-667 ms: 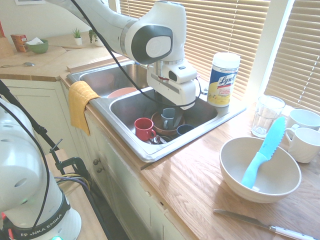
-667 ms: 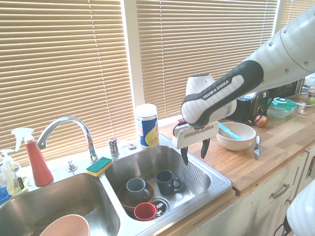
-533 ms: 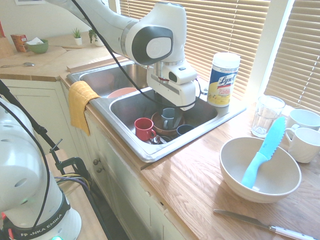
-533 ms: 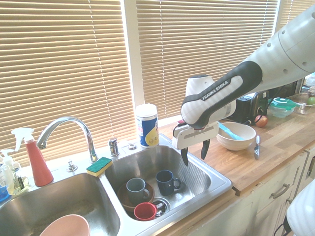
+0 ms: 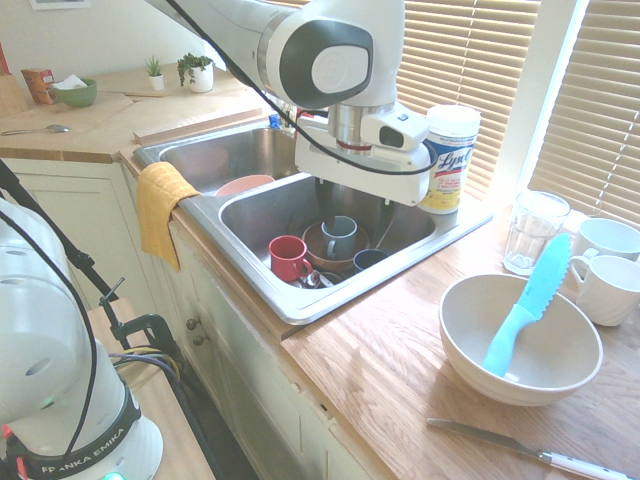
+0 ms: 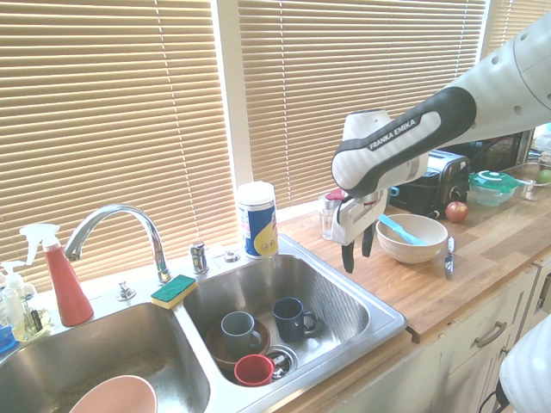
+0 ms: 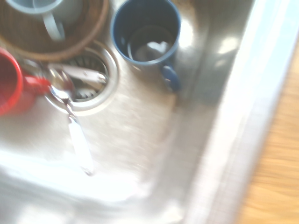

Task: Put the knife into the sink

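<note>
Though sunlit, wooden countertop (image 5: 400, 370), blinds (image 6: 112, 112).

Wooden counter (image 5: 400, 370) bears white bowl (image 5: 520, 340), table knife (image 5: 520, 452) (white-handled).

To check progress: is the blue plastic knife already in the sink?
Not yet. The knife leans inside the white bowl on the counter, outside the sink.

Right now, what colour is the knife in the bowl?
Light turquoise blue knife, clearest in the first exterior view.
</note>
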`<state>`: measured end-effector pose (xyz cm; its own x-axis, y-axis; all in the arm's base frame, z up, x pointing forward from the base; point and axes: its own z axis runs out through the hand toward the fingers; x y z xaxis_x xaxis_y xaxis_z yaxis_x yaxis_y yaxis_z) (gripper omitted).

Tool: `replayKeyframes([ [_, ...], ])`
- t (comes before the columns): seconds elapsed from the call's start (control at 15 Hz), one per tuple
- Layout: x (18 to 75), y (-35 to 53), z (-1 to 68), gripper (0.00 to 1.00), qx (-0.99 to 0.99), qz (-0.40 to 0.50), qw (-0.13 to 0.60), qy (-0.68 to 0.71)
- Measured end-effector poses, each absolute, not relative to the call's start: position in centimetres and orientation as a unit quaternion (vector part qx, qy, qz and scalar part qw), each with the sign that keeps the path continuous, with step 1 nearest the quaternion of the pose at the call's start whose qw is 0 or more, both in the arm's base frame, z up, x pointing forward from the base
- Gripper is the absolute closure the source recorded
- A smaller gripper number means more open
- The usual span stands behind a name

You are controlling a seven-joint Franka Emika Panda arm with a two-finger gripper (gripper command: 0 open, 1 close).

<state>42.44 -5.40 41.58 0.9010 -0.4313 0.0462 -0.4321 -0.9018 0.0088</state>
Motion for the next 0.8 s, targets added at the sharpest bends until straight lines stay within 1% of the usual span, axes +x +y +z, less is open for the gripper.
replayKeyframes([
  [0.47,41.4,-17.6,43.9,0.0,0.956,0.048,0.011,-0.289],
  [0.8,43.0,-23.0,41.1,0.0,0.937,0.08,0.009,-0.34],
])
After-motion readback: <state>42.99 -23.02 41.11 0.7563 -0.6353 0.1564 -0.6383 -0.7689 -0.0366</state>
